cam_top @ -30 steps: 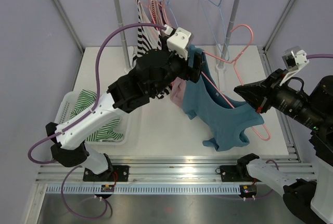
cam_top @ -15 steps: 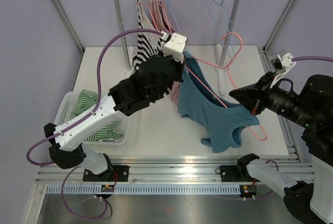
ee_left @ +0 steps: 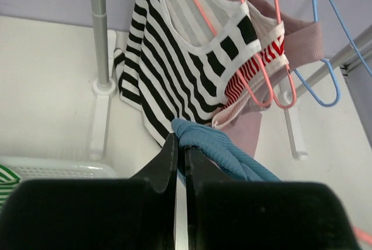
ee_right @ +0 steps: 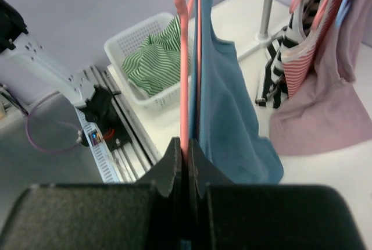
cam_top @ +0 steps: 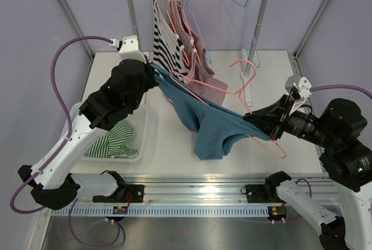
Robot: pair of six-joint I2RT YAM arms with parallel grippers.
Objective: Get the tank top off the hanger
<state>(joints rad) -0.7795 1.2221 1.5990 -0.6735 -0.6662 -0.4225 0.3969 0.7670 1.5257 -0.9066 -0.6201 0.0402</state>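
White table (cam_top: 168, 145), blue tank top (cam_top: 212, 132), pink hanger (ee_right: 185, 87)

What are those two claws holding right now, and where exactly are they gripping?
The left gripper pinches a bunched end of the blue tank top, probably a strap. The right gripper clamps the pink hanger on one of its thin arms.

Your left arm (cam_top: 65, 145), on the left of the frame, has white links, bulky black joints and a purple cable (cam_top: 87, 38) arcing off its wrist. Your right arm (cam_top: 342, 135) at lower right matches: black housings, white lower link, second purple cable (cam_top: 343, 86), small white camera block (cam_top: 300, 85).
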